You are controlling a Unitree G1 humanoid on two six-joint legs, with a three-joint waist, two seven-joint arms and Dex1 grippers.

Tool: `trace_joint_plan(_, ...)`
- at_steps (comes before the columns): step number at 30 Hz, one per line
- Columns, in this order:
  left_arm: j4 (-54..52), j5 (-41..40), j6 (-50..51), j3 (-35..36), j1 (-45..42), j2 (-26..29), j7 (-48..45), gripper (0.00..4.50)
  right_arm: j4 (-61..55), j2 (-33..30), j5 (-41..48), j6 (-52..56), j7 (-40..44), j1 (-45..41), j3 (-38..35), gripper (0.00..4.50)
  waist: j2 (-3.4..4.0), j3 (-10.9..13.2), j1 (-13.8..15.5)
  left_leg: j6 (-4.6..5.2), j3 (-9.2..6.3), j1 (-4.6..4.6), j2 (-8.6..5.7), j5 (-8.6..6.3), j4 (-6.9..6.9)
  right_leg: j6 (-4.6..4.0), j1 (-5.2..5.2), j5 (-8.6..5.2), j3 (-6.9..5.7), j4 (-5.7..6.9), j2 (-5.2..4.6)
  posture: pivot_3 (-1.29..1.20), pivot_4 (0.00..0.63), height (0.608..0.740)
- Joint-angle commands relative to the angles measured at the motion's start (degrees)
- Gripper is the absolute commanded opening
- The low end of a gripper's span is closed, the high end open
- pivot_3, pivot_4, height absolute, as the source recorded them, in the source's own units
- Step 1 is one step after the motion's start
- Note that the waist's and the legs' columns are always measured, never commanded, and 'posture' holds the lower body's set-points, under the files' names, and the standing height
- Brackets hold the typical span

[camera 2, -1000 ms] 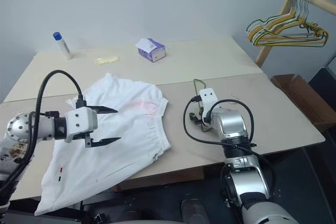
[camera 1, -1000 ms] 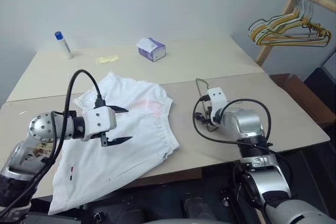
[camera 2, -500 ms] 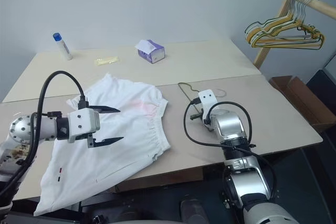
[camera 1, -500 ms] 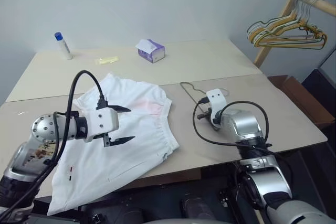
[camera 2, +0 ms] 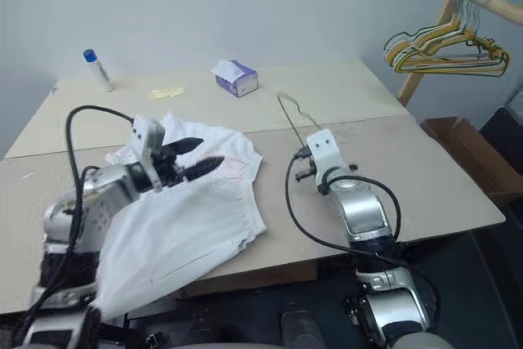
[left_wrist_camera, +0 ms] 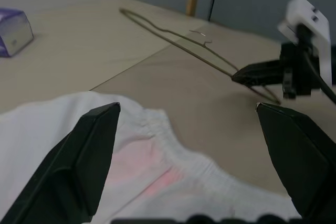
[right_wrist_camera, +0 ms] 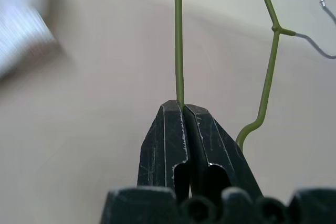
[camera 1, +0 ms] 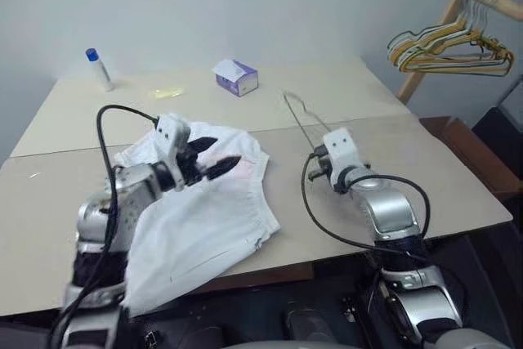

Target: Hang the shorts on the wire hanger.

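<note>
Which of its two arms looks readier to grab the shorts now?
The left. Its fingers stand open just above the shorts near the waistband, holding nothing. The right fingers are shut on the wire hanger, so that arm is busy.

Soft, even, bright light with faint shadows on the worktop (camera 1: 343, 91); the left arm is motion-blurred, the wrist backgrounds out of focus.

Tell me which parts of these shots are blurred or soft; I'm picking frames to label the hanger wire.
Left eye view: left gripper and its arm smear with motion blur; wire hanger is thin, slightly soft. Right wrist view: right gripper is crisp, the wire sharp close up, the shorts a defocused white patch. Left wrist view: fingers soft, hanger readable.
</note>
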Motion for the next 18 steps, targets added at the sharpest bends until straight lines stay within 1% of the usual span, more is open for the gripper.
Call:
trace_joint_plan(1,2.4,-14.7,5.9,11.3,-4.8,-8.1,10.3,4.5,-8.5,2.0,2.1,-4.7,1.3,1.0,0.5,0.02,-0.01,0.0,0.1,-0.01,-0.02,0.04,0.0,0.0,-0.01,0.0,0.03,0.0,0.0,0.0,0.0,-0.1,0.0,0.74)
trace_joint_plan(3,3.5,-19.5,6.4,15.0,-6.9,-11.6,15.6,4.5,-11.0,2.5,1.9,-7.1,1.9,1.9,1.9,0.02,-0.01,0.0,0.2,-0.01,-0.04,0.05,0.01,0.0,0.0,-0.02,0.04,0.01,-0.01,0.03,-0.01,-0.1,0.0,0.74)
trace_joint_plan(7,4.4,-24.0,6.5,16.1,-8.8,-12.6,18.6,4.5,-14.3,2.6,0.1,-9.8,2.0,3.1,5.8,0.02,-0.01,0.0,0.1,-0.04,-0.05,0.07,-0.05,-0.01,0.0,-0.02,0.05,0.02,0.0,0.04,-0.02,-0.1,0.0,0.74)
trace_joint_plan(11,3.8,-25.5,6.1,13.9,-9.0,-11.4,17.9,4.5,-15.9,2.5,-0.7,-13.1,2.6,4.3,8.2,0.02,-0.01,0.0,0.2,-0.06,-0.07,0.08,-0.15,-0.01,0.0,-0.02,0.09,0.02,0.0,-0.02,-0.04,-0.1,0.0,0.74)
trace_joint_plan(17,4.2,-25.4,4.4,11.8,-9.0,-10.7,18.3,4.5,-15.6,1.9,-1.5,-15.9,3.2,4.9,9.0,0.02,-0.01,0.0,0.2,-0.09,-0.11,0.13,-0.28,0.01,0.0,-0.01,0.17,0.01,0.0,-0.04,-0.1,-0.11,0.0,0.74)
trace_joint_plan(18,4.3,-24.3,4.2,10.8,-9.1,-10.4,18.8,4.32,-15.5,1.7,-1.8,-16.6,3.2,5.1,9.2,0.0,-0.01,0.0,0.2,-0.09,-0.09,0.14,-0.29,0.01,-0.01,-0.01,0.17,0.01,0.0,-0.05,-0.1,-0.11,0.0,0.74)
